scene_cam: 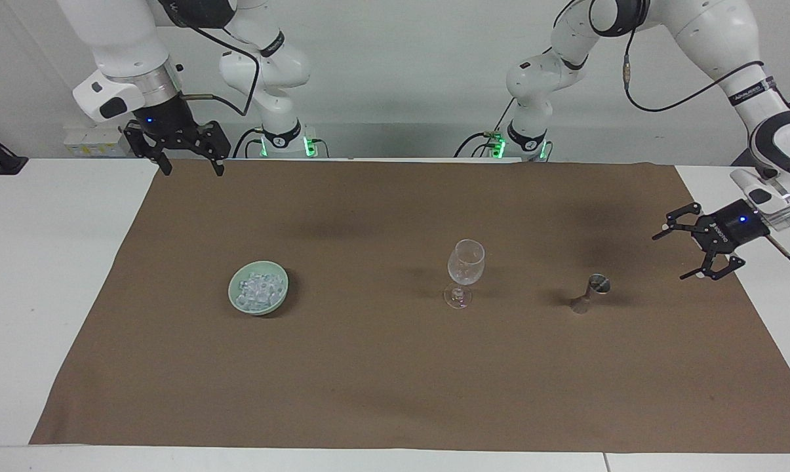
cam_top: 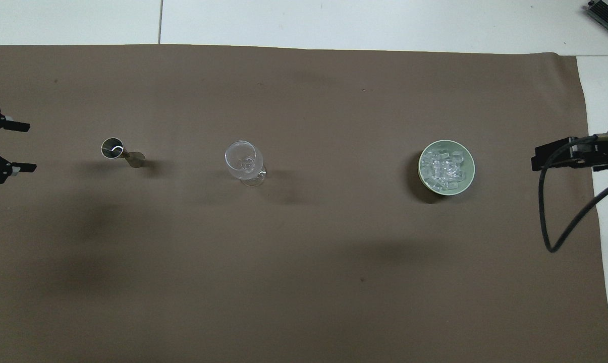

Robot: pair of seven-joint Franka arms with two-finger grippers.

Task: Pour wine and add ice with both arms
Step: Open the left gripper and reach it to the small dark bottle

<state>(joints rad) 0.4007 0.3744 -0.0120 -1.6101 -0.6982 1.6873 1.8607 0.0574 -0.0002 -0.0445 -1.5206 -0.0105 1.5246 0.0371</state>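
Glassily, cubed ice (scene_cam: 258, 288) heaps a round green bowl (scene_cam: 280, 298)

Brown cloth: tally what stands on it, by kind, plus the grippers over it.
Wine glass: 1
Metal jigger: 1
Green bowl of ice: 1
Grippers, both open: 2, left gripper, right gripper
Total: 5

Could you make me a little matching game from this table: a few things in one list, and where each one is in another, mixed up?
Things:
1. ice
2. wine glass
3. metal measuring cup
4. left gripper

Places or states:
A. standing mid-cloth, between the other two items
B. open, above the cloth's edge beside the measuring cup
C. heaped in the green bowl
D. standing toward the left arm's end

Pairs: 1-C, 2-A, 3-D, 4-B
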